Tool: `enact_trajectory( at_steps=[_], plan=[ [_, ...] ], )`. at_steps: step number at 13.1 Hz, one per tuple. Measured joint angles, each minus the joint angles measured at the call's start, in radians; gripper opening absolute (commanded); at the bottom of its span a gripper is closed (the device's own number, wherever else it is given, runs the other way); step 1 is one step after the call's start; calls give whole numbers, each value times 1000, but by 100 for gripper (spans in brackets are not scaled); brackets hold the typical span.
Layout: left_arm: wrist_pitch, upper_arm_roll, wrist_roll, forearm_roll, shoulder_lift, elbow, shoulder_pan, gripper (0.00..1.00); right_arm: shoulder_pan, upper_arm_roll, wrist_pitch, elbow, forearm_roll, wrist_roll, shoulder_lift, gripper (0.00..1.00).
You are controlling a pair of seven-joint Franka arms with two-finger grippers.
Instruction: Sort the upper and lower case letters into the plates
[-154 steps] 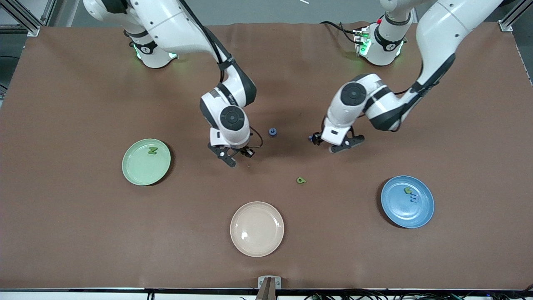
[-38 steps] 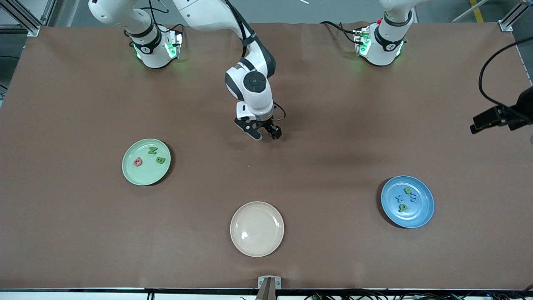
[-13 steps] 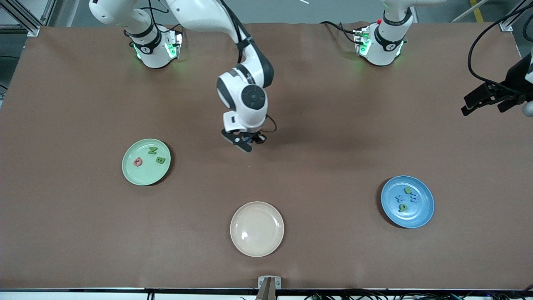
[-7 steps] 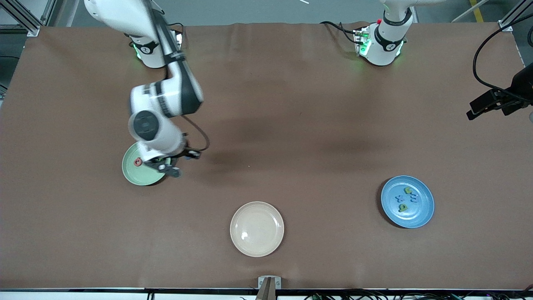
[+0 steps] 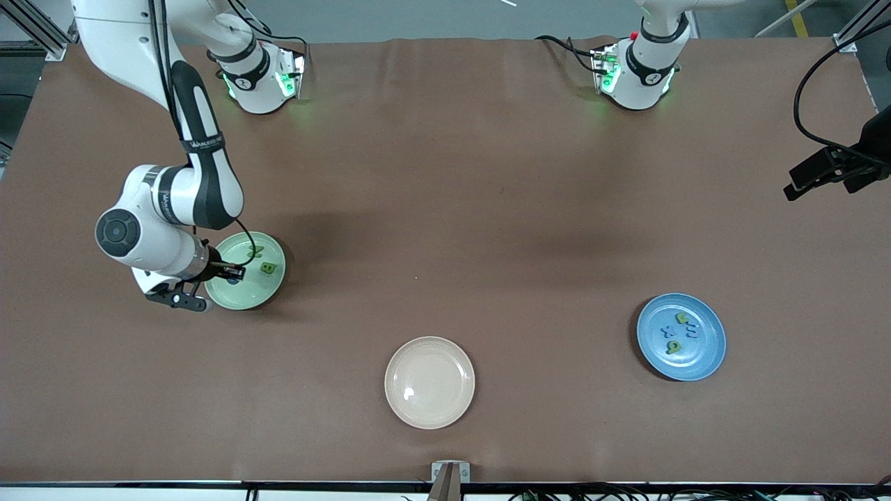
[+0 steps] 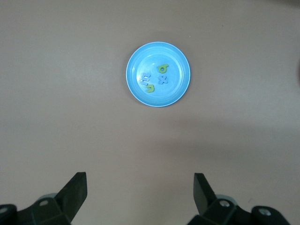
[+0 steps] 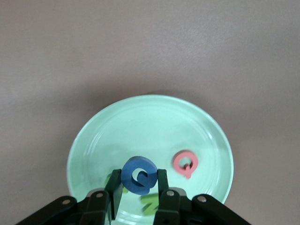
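The pale mint green plate (image 5: 254,296) lies toward the right arm's end of the table. It holds a green B (image 5: 267,266), a green N (image 5: 256,249) and a pink Q (image 7: 186,164). My right gripper (image 5: 212,287) hangs over this plate (image 7: 140,122), shut on a blue round letter (image 7: 139,175) held upright between its fingers. The blue plate (image 5: 704,356) lies toward the left arm's end and holds several small green and blue letters (image 6: 162,78). My left gripper (image 5: 828,174) is open and empty, high up at the table's edge, looking down on the blue plate (image 6: 176,89).
A cream-beige plate (image 5: 429,382) lies nearest the front camera, midway between the two other plates. No loose letters show on the brown table cover (image 5: 487,243). The arm bases (image 5: 259,76) stand along the table's farthest edge.
My right arm has swung from the table's middle to over the mint green plate, carrying the blue letter. The left gripper has risen high and moved sideways.
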Motion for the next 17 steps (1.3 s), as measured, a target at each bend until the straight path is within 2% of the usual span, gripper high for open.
enact_trajectory(
  at_steps=[5, 10, 12, 13, 14, 15, 17],
  plan=[
    [3, -1, 0, 0, 3, 2, -2, 100, -7, 15, 63, 0, 157, -106, 112, 1],
    [8, -1, -1, 0, 3, 10, -7, 100, -7, 22, 65, 3, 164, -112, 128, 3],
    [10, -1, -1, 0, 4, 15, -7, 100, -9, 20, 64, 3, 164, -129, 128, 8],
    [10, -1, -1, 0, 4, 17, -6, 100, -11, 20, 62, 3, 164, -135, 128, 28],
    [11, 0, -1, 0, 5, 17, -5, 100, -14, 20, 58, 3, 164, -140, 128, 86],
    [11, 0, 0, 0, 7, 17, -4, 100, -16, 19, 55, 3, 164, -142, 128, 100],
    [12, 2, 0, 3, 14, 18, -1, 100, -17, 18, 50, 11, 164, -145, 127, 100]
  ],
)
